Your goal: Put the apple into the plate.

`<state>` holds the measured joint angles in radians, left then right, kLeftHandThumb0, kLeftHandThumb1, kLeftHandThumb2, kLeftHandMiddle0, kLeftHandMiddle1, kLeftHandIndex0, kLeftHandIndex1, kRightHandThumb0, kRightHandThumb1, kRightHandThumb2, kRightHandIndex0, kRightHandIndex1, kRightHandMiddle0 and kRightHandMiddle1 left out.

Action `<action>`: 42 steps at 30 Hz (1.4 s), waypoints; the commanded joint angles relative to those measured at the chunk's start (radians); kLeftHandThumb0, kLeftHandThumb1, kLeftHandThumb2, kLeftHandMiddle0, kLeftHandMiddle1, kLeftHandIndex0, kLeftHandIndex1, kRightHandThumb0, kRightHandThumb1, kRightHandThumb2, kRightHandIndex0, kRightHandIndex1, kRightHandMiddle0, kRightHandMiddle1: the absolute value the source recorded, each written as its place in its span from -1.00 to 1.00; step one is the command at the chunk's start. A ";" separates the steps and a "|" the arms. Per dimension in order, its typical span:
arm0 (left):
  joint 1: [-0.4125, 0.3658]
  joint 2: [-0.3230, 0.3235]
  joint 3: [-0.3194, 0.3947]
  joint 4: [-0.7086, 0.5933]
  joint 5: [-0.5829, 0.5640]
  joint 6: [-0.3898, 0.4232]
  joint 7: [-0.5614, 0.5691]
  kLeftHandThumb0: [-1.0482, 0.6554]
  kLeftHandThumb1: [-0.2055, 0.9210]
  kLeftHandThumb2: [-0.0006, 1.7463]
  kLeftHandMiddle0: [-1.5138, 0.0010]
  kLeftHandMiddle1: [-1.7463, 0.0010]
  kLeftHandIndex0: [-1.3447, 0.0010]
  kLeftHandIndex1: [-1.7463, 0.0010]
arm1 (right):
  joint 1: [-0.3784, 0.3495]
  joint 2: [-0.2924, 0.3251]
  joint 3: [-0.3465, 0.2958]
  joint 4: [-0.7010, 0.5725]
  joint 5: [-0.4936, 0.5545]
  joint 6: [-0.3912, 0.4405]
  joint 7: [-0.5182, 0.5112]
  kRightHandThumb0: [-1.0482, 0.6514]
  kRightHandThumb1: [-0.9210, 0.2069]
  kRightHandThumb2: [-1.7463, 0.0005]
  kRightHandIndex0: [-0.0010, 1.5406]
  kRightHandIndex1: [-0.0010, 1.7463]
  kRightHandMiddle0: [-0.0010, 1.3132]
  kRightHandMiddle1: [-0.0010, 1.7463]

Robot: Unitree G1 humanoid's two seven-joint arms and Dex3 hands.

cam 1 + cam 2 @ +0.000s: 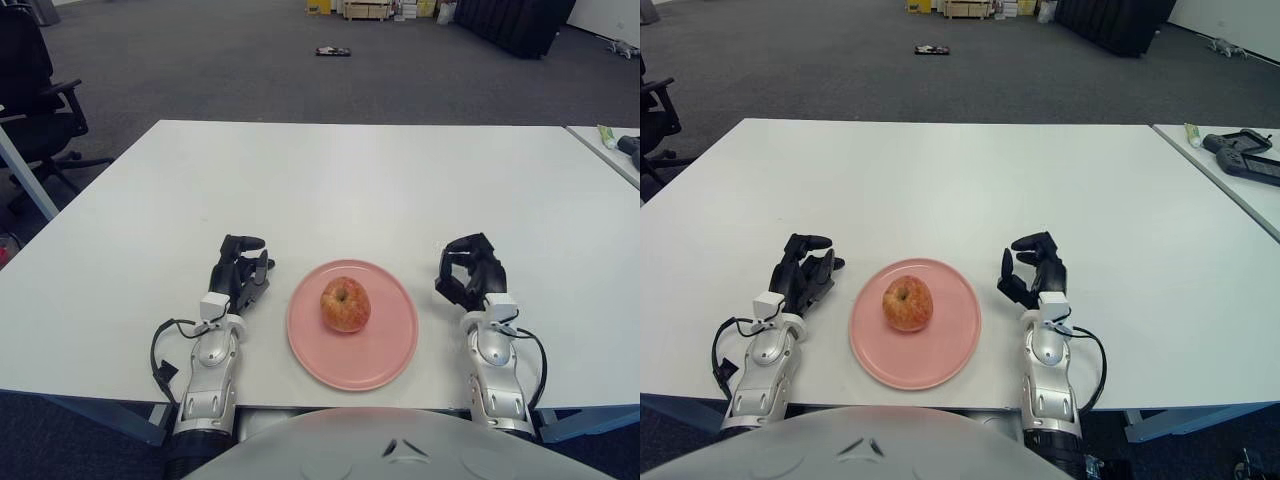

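you have one apple [345,305], one pink plate [385,355] and two hands on the white table [330,180]. the apple sits inside the plate, a little left of and beyond its middle, resting on the plate's floor. it stands upright with its stem dimple facing up and slightly toward you (it is nearly round, so no long axis stands out). your left hand [240,272] shows just left of the plate, fingers loosely bent and pointing away from you, holding nothing and not touching the plate. your right hand [468,273] shows just right of the plate, its fingers curled inward around empty space, gripping nothing and apart from the plate's rim. beyond the plate, off the table's left edge, you can see one office chair [35,90] at the left on the grey floor.
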<state>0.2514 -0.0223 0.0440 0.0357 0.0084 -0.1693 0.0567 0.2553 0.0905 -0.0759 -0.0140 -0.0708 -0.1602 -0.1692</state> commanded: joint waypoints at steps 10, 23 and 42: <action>0.003 0.009 0.002 0.010 -0.003 0.020 -0.010 -0.18 0.95 -0.35 0.34 -0.53 0.68 -1.00 | 0.012 0.031 0.001 0.004 0.052 0.039 0.006 -0.26 -0.28 -0.23 0.27 1.00 -0.30 1.00; -0.002 0.007 0.004 0.017 -0.011 0.010 -0.019 -0.18 0.88 -0.28 0.28 -0.49 0.65 -1.00 | 0.030 0.026 0.008 -0.008 0.048 0.054 0.001 -0.26 -0.28 -0.23 0.27 1.00 -0.31 1.00; 0.001 0.006 0.004 0.008 -0.007 0.022 -0.015 -0.18 0.88 -0.28 0.33 -0.48 0.65 -1.00 | 0.042 0.024 0.020 -0.012 0.034 0.052 -0.009 -0.26 -0.29 -0.22 0.28 1.00 -0.31 1.00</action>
<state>0.2502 -0.0204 0.0449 0.0373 0.0041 -0.1689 0.0445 0.2912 0.1074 -0.0582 -0.0372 -0.0333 -0.1277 -0.1706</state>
